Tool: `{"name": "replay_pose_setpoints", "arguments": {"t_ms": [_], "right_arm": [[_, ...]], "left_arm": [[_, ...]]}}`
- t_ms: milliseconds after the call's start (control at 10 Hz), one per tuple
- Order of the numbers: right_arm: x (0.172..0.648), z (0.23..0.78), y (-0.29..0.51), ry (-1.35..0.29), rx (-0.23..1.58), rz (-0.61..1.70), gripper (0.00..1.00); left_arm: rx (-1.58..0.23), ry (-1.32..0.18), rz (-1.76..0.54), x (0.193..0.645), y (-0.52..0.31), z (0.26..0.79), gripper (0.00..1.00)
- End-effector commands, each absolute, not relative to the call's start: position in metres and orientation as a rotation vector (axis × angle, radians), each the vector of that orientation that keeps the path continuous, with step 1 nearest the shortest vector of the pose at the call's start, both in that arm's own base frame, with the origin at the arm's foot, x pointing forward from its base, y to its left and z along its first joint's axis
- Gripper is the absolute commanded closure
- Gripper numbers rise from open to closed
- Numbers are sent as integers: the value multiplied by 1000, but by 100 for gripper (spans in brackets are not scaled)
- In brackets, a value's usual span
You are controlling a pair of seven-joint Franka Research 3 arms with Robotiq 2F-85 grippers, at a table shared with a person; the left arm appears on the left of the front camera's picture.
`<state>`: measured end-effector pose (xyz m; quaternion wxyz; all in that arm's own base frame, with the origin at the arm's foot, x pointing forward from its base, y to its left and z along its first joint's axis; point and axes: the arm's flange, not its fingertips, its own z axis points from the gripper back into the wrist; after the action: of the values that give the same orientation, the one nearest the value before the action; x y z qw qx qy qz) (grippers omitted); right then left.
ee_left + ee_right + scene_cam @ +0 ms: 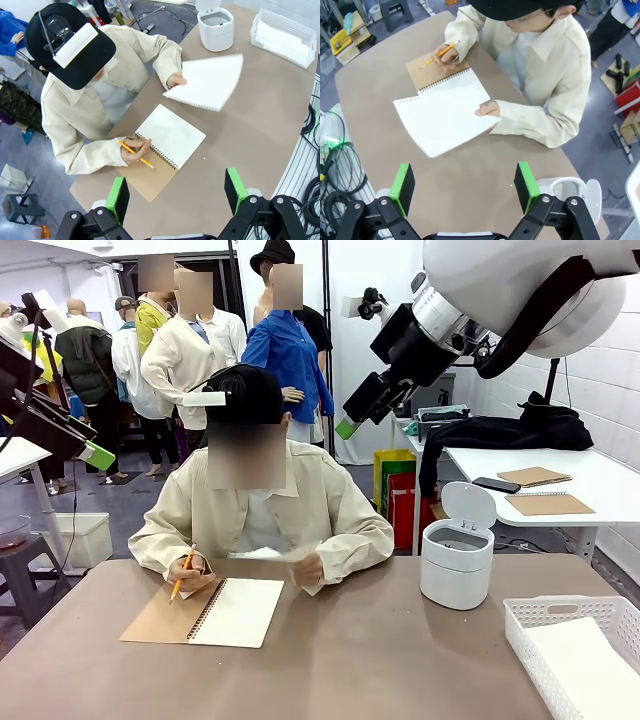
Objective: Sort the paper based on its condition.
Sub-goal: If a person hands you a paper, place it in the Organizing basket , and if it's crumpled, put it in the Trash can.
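Left pincer [176,192]: raised above the tabletop [250,130], green pads apart, holding nothing.
Right pincer [464,181]: likewise aloft, pads apart, holding nothing.
Loose sheet [205,82] of paper: lifted off the tabletop in the person's hand [176,80], just beyond the open spiral notebook [170,137].
Pencil [147,162]: in the person's other hand [131,149], over the notebook's brown cover.
Further sheets [585,665] of paper: flat in the white latticed basket [556,605], near right.
White bin [456,560]: lid up, left of the basket.
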<state>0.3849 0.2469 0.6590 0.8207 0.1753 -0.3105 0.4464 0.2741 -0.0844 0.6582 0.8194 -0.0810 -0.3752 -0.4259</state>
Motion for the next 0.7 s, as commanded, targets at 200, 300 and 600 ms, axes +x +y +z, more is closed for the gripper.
{"name": "replay_pose_setpoints", "arguments": {"t_ms": [200, 300, 600], "right_arm": [[384, 658, 246, -659, 381, 952, 0], [384, 658, 246, -659, 381, 952, 0], [384, 658, 246, -659, 381, 952, 0]], "left_arm": [[-172, -800, -905, 274, -84, 658, 0], [-172, -800, -905, 274, -84, 658, 0], [-172, -800, -905, 274, -84, 658, 0]]}}
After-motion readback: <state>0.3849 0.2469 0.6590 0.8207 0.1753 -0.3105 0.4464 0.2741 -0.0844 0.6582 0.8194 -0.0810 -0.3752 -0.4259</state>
